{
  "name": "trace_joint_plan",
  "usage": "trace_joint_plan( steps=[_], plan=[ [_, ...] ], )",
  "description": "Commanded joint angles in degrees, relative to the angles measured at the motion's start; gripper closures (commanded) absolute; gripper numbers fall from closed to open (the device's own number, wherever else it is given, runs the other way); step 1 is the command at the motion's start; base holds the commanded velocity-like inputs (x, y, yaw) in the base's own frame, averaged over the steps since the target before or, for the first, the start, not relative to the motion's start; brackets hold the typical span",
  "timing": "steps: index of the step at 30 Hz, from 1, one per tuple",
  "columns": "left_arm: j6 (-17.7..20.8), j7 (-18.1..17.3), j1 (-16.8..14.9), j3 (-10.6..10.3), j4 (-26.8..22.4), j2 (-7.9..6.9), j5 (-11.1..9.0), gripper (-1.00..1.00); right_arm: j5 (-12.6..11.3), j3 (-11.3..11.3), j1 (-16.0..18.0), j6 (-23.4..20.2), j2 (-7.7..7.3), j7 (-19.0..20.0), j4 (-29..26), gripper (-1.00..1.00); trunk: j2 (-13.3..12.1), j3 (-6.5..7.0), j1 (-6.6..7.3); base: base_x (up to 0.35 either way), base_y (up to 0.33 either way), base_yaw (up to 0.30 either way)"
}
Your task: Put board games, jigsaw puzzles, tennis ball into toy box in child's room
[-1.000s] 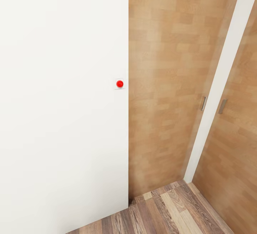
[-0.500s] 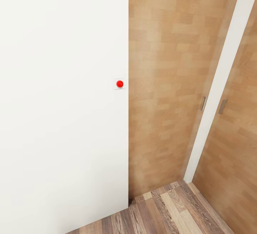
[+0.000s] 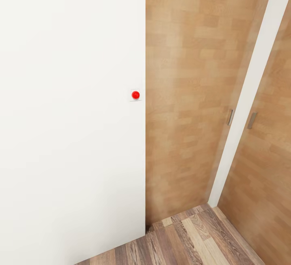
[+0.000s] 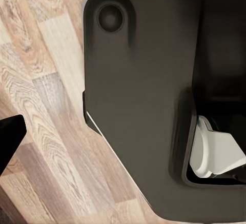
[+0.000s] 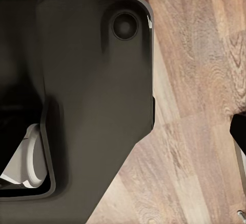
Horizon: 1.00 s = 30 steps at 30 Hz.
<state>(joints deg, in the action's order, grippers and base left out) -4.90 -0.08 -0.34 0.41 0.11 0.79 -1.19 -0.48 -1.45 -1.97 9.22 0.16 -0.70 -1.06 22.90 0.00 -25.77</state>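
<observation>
The board games, the jigsaw puzzles, the tennis ball, the toy box, the bed and the table are all out of view. The head view faces a white wall (image 3: 72, 115) that meets a wooden door (image 3: 186, 95) at a corner. Both arms hang low. The left wrist view looks down on my dark base (image 4: 143, 96) over the wood floor (image 4: 46, 80), with one dark fingertip (image 4: 10, 137) at the frame's edge. In the right wrist view the base (image 5: 92, 80) shows again, and a dark fingertip (image 5: 240, 134) sits at the edge. Nothing is held in either view.
A small red button (image 3: 136, 94) sits on the white wall near its edge. A white post (image 3: 250, 91) separates two wooden doors with metal handles (image 3: 230, 117). Striped wood floor (image 3: 194, 240) lies in the near right corner.
</observation>
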Motion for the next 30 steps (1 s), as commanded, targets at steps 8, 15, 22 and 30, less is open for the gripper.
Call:
trace_joint_plan(
  steps=[8,15,22,30],
  plan=[
    [-0.27,-0.01,-0.01,0.03,0.07,-0.06,-0.12,-1.0,-0.05,-0.13,-0.05,0.1,0.02,-0.09,-0.08,-1.0,0.02,0.0,-0.02,0.0,0.0,0.0],
    [-0.18,-0.01,-0.01,0.03,0.07,-0.02,-0.12,-1.0,-0.05,-0.13,-0.05,0.1,0.02,-0.09,-0.08,-1.0,0.02,0.0,-0.02,0.0,0.0,0.0],
    [-0.12,-0.01,-0.01,0.03,0.07,0.0,-0.14,-1.0,-0.05,-0.13,-0.05,0.1,0.02,-0.09,-0.08,-1.0,0.02,0.0,-0.02,0.0,0.0,0.0],
    [-0.11,-0.01,-0.01,0.05,0.07,0.01,-0.15,-1.0,-0.05,-0.13,-0.05,0.1,0.02,-0.09,-0.08,-1.0,0.02,0.0,-0.02,0.0,0.0,0.0]
  ],
)
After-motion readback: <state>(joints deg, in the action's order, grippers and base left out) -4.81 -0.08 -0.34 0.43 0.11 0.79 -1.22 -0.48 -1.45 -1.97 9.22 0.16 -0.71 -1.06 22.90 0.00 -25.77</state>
